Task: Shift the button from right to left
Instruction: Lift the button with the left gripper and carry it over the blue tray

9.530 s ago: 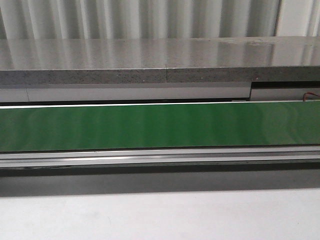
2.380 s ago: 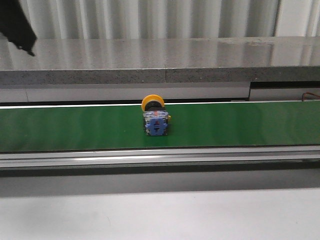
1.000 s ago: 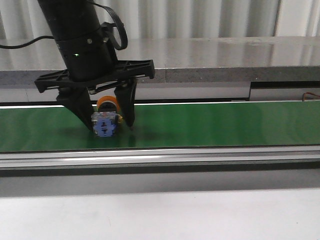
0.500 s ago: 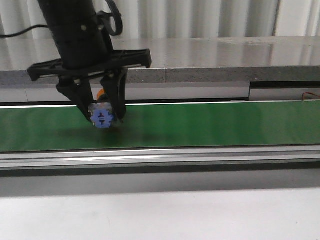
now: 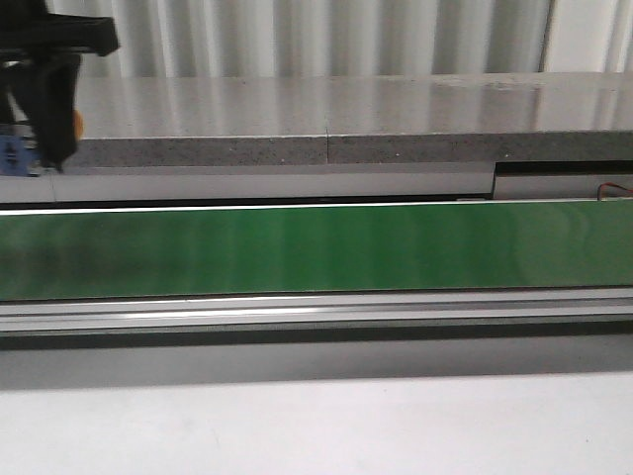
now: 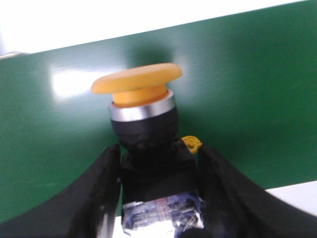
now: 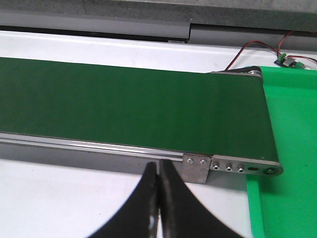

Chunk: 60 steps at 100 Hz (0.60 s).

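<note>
I have the button (image 6: 143, 134) clamped in my left gripper (image 6: 156, 198), its black fingers (image 6: 99, 198) pressed on either side of the body, yellow head pointing away from the wrist. In the front view the gripper (image 5: 35, 94) hangs raised above the belt (image 5: 316, 247) at the bench's far left edge. My right gripper (image 7: 158, 203) has its fingers pinched together, holding nothing, near the belt's right end.
</note>
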Motion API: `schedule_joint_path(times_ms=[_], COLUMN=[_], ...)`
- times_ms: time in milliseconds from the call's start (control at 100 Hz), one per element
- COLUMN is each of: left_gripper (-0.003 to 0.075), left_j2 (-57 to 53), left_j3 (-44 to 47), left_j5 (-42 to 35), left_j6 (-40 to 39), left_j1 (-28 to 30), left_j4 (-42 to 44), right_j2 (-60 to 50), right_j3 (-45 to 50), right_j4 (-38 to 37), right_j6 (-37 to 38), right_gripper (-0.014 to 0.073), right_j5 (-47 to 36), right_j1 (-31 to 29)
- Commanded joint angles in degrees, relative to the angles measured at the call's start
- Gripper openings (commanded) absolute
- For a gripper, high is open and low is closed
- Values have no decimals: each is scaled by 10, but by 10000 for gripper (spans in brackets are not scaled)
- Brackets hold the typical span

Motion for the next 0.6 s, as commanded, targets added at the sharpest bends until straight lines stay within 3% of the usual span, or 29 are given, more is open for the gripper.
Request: schedule_joint_path(times_ms=[0, 150, 590], left_gripper=[39, 39, 39], left_j2=[-30, -30, -29], left_j3=[-19, -19, -19], left_j5=[20, 38, 3], left_j6=[53, 119, 193], left_j1=[40, 111, 308], left_j4=[6, 6, 4], right_j2=[3, 3, 3], right_j3=[-14, -14, -14], right_j4=[-5, -5, -5], right_j6=[-7, -7, -7], right_gripper=[-67, -67, -67], right_j5=[-44, -44, -44], right_j1=[-1, -1, -1])
